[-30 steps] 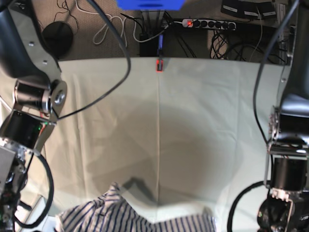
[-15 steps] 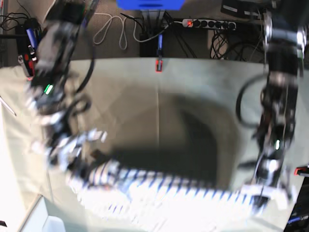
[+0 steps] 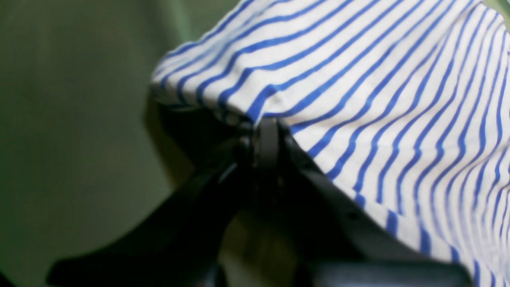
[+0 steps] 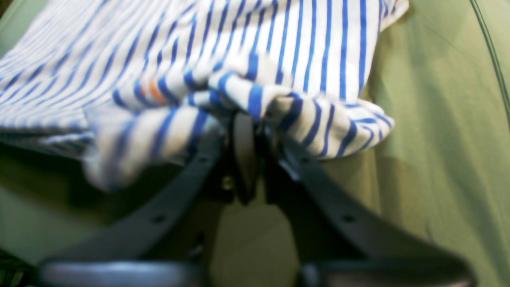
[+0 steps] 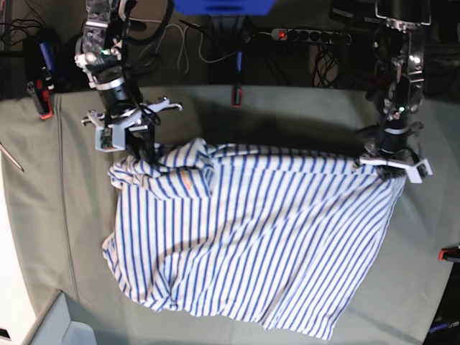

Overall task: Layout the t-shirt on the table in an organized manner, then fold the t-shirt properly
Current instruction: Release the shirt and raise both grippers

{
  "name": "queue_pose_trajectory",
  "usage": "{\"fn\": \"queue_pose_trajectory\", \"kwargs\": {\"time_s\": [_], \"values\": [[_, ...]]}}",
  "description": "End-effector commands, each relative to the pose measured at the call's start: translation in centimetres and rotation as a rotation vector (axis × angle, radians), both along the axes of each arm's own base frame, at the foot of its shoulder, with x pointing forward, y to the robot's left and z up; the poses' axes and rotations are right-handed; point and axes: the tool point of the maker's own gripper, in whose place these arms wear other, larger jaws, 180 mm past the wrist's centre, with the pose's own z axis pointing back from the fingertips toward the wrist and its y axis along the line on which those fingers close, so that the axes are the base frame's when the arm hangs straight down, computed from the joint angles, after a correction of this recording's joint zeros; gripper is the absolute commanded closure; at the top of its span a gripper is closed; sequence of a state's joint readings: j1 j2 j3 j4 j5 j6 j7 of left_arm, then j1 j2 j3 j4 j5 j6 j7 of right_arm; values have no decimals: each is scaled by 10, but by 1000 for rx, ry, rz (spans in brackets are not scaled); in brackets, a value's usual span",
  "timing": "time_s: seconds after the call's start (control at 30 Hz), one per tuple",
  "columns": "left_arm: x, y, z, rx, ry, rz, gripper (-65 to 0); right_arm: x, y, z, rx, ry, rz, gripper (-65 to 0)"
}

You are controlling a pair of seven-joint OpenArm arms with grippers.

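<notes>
Layout step in hand. Soft white blue-striped cotton t-shirt spread mid-frame on pale grey-green cloth table, left side bunched. Left gripper clamped on right top corner. Right gripper narrow, cloth bunched between jaws; grip uncertain. Next, likely: release, smooth bunched sleeve flat.

both wrist views are blurred. the t-shirt runs past each wrist view's edge, and bunched cloth hides the right gripper tips. the table is cut off by the base view's edges.
</notes>
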State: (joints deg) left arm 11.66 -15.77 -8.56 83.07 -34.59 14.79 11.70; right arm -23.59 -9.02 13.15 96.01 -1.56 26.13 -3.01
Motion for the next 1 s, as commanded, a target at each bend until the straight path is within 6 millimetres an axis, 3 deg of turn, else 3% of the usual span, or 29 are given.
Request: {"fn": "queue_pose_trajectory", "kwargs": {"time_s": [0.0, 0.07, 0.17, 0.3, 0.43, 0.5, 0.77, 0.97], "values": [[1, 9, 16, 44, -44, 7, -9, -9, 0, 5, 9, -15, -12, -135], [-2, 6, 19, 44, -51, -2, -44, -16, -1, 3, 20, -3, -18, -189], [-8, 1, 25, 44, -62, -16, -181, -27, -2, 7, 61, -2, -40, -241], [-23, -4, 27, 45, -54, -32, -380, -46, -12, 13, 109, 4, -86, -254], [-36, -3, 24, 56, -34, -39, -483, -49, -15, 16, 112, 1, -92, -259], [-43, 5, 27, 68, -33, -21, -501, -45, -16, 18, 104, -10, -81, -260], [-56, 88, 51, 153, -68, 183, -512, -13, -18, 34, 92, -86, -63, -326], [-41, 106, 36, 135, -53, 241, -513, -6, -7, 37, 102, -102, -24, -329]]}}
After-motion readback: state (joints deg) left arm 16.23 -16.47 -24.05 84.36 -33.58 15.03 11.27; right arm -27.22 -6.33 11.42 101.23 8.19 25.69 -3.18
